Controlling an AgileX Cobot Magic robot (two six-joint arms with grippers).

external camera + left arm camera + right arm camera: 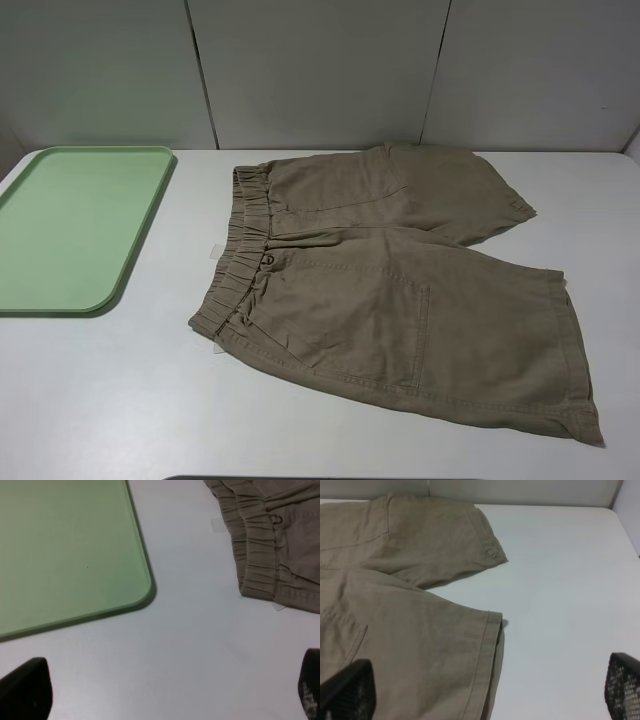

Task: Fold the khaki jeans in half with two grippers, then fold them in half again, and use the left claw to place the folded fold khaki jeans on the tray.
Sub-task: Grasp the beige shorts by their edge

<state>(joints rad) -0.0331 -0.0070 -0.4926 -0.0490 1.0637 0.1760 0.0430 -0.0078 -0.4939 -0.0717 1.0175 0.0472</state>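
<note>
Exterior high, khaki jeans point(400, 280) flat on white table point(120, 400), tray point(70, 230) nearby, apart.

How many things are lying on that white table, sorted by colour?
Green: 1, the tray
Khaki: 1, the khaki jeans, really a pair of shorts, spread flat
Total: 2
</note>
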